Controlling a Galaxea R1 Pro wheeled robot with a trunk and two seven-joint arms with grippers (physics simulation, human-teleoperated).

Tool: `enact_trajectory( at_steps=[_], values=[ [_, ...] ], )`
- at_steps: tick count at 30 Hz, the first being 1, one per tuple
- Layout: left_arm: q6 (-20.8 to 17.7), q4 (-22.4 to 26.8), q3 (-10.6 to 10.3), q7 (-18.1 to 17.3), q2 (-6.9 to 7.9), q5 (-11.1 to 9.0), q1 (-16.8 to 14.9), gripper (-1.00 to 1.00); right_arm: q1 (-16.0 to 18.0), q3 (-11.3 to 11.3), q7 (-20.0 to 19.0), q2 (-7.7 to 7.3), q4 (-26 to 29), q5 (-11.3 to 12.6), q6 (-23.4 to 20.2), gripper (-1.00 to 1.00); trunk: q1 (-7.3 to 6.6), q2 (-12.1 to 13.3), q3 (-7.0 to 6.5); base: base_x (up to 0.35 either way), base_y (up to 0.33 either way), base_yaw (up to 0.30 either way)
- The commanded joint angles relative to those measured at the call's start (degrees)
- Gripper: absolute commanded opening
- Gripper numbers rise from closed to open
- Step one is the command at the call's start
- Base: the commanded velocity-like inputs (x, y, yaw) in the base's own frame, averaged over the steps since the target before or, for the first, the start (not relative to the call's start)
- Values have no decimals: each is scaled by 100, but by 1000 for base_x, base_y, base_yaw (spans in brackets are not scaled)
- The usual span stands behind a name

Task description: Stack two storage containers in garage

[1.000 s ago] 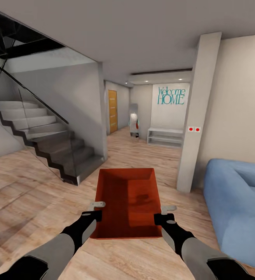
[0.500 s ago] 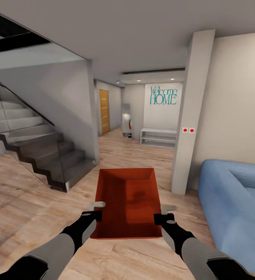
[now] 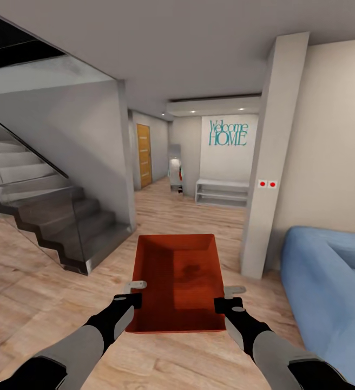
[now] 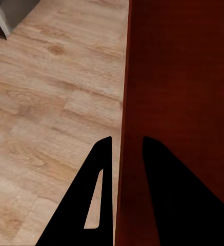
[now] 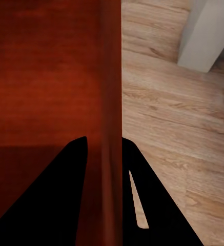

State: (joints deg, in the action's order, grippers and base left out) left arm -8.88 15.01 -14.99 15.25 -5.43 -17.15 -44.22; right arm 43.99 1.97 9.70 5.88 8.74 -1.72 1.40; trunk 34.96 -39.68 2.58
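Transport step, first container. The container, an open-topped orange-red bin, is carried level in front of the trunk, above the wood floor of the living room. The left end effector is clamped on the bin's left long wall near its near corner; the wrist view shows one finger outside the wall and one inside. The right end effector grips the right long wall in the same way, with the wall between its fingers. Ahead lie a staircase at left, a pillar and blue sofa at right, and a hallway leading to an orange door. The next move, by judgement, calls for driving between staircase and pillar toward that door, both grips kept firm and the bin level; the set-down comes only on the garage's concrete.
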Motion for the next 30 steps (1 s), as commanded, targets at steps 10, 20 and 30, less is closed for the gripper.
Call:
enact_trajectory(
  at_steps=[10, 20, 30],
  values=[
    [-5, 29, 57, 118, 29, 151, -7, -100, 4, 14, 14, 1, -22, 59, 12, -100, 5, -9, 10, 322, 0, 0],
    [-3, 21, 57, 118, 61, 151, -7, -100, 4, 15, 14, 6, -22, 58, 17, -100, 5, -9, 10, 322, 0, 0],
    [1, 28, 57, 118, 90, 150, -7, -100, 4, 19, 14, 9, -22, 58, 18, -100, 5, -9, 10, 322, 0, 0]
  ],
)
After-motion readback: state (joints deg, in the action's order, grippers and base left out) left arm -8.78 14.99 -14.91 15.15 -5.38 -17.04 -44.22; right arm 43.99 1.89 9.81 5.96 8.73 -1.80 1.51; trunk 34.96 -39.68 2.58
